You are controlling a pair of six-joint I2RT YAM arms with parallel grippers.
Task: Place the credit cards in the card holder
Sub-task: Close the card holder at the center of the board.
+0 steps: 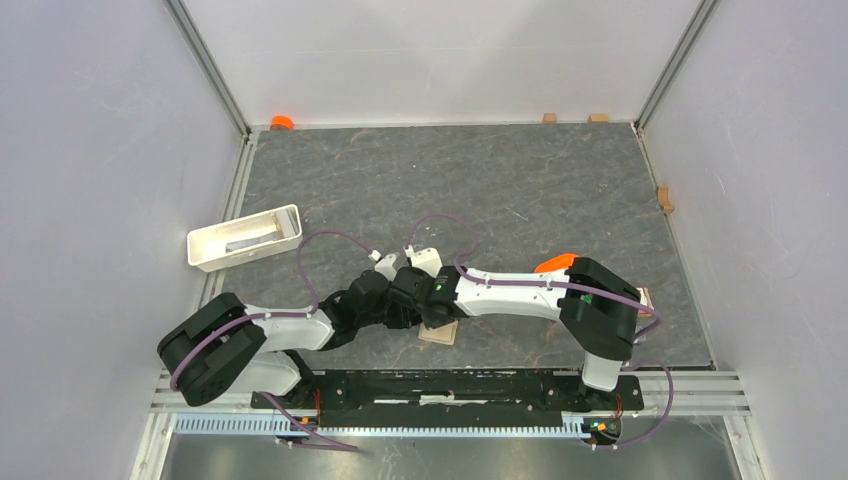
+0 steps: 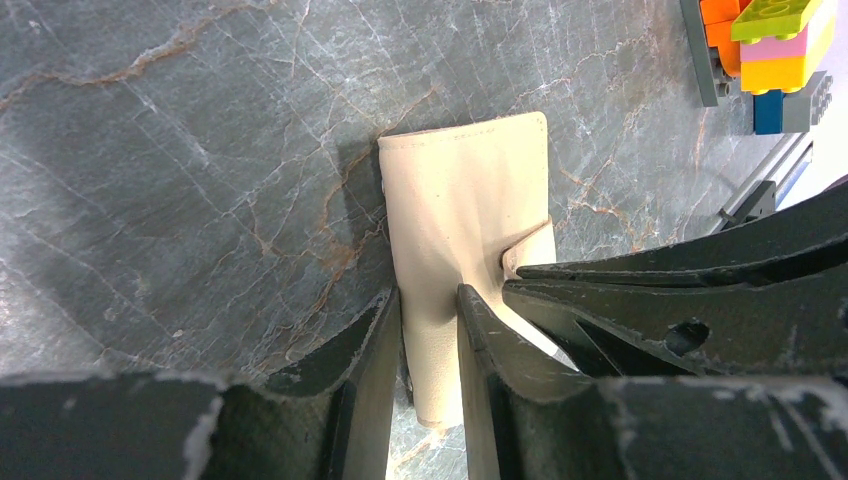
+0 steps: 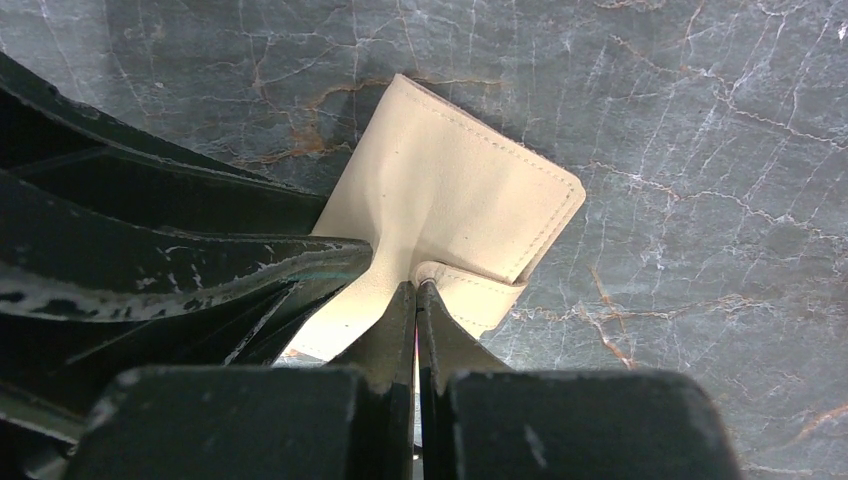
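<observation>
Left gripper (image 2: 428,300), partly open, clamps the card holder (image 2: 465,190) steady; right gripper (image 3: 415,292), fully closed, apparently pinches its snap tab (image 3: 475,295) to unfasten it

Place: probably a lab test cell | white panel walls (image 1: 100,150), aluminium frame (image 1: 212,70), stone-look tabletop (image 1: 520,170)

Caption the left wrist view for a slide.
Left hand clamps the folded beige leather card holder on grey marbled table while right hand pinches its snap tab.
</observation>
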